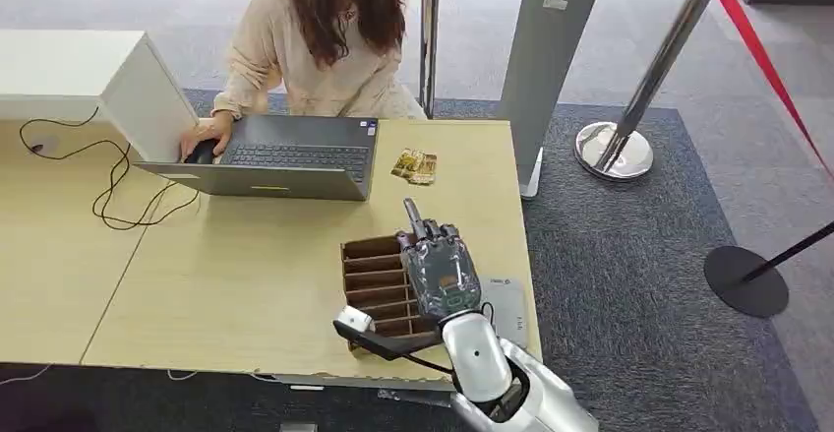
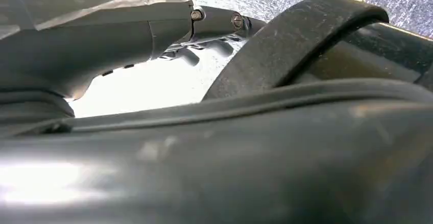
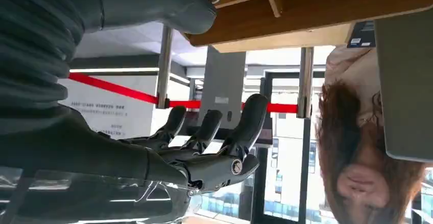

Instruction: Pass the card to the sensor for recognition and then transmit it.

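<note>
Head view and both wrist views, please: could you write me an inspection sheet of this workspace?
Surface: light wooden table.
Job's things: brown slotted card holder near the front edge; grey sensor pad beside it.
Clutter: open laptop; small gold packets.
Hands: right hand over the holder, fingers apart, holding nothing; left hand hanging low, state unclear.
Cables: black cable looped on the table.
Surroundings: a seated person at the laptop; barrier posts with red rope.
</note>
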You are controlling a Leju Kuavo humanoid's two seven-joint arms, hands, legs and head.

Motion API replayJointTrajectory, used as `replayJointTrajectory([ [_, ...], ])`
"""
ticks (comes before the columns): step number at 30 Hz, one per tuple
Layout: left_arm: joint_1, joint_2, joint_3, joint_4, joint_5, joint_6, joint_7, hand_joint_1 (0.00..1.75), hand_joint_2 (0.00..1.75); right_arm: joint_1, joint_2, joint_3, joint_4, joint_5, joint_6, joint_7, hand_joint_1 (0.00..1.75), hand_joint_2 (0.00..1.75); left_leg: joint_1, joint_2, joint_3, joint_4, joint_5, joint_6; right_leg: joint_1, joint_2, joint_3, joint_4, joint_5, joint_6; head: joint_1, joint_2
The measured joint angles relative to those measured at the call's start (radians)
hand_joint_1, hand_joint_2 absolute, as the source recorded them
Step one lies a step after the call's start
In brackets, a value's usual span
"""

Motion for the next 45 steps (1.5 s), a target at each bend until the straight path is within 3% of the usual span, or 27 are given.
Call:
replayJointTrajectory([
  [38, 0.000, 0.003, 0.000, 0.000, 0.000, 0.003, 0.001, 0.00, 0.00, 0.000, 0.000, 0.001, 0.030, -0.025, 0.013, 0.024, 0.72, 1.75, 0.000, 0.000, 0.000, 0.000, 0.000, 0.000, 0.000, 0.000, 0.000, 0.000, 0.000, 0.000, 0.000, 0.000],
  [45, 0.000, 0.003, 0.000, 0.000, 0.001, 0.003, 0.001, 0.00, 0.00, 0.000, 0.000, 0.001, 0.031, -0.031, 0.013, 0.027, 0.79, 1.75, 0.000, 0.000, 0.000, 0.000, 0.000, 0.000, 0.000, 0.000, 0.000, 0.000, 0.000, 0.000, 0.000, 0.000],
])
